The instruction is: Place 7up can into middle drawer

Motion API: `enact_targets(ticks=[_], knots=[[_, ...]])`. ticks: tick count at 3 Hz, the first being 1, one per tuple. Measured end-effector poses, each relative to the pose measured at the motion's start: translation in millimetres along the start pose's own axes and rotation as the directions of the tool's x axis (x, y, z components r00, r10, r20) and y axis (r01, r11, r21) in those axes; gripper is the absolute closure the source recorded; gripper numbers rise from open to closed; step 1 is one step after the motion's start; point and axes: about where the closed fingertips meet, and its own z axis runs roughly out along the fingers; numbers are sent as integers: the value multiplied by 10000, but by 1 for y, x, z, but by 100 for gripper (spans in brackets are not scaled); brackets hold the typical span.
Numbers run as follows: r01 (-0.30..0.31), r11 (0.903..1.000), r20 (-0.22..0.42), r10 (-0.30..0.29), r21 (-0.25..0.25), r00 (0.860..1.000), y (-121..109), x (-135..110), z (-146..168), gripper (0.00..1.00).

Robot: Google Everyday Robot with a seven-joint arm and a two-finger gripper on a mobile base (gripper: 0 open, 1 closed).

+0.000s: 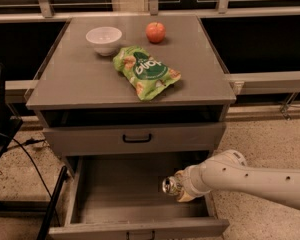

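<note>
The middle drawer (115,204) is pulled out below the cabinet, a grey tray with a bare floor. My white arm reaches in from the right, and my gripper (179,186) hangs over the drawer's right side, shut on the 7up can (170,185). The can lies sideways in the grip with its shiny top facing left. It is above the drawer floor, near the right wall.
On the cabinet top (80,79) sit a white bowl (104,38), a red apple (155,32) and a green crisp bag (146,71). A shut drawer front with a black handle (137,138) is above the open one. Cables and a dark stand (5,134) are at left.
</note>
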Motion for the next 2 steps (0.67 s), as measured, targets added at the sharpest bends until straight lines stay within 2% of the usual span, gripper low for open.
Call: enact_targets(ticks=[1,2], knots=[[55,10000,-52,-55,-4,10000,1,5,8,100],[72,10000,-13,-72,-6,10000,0,18,41,100]])
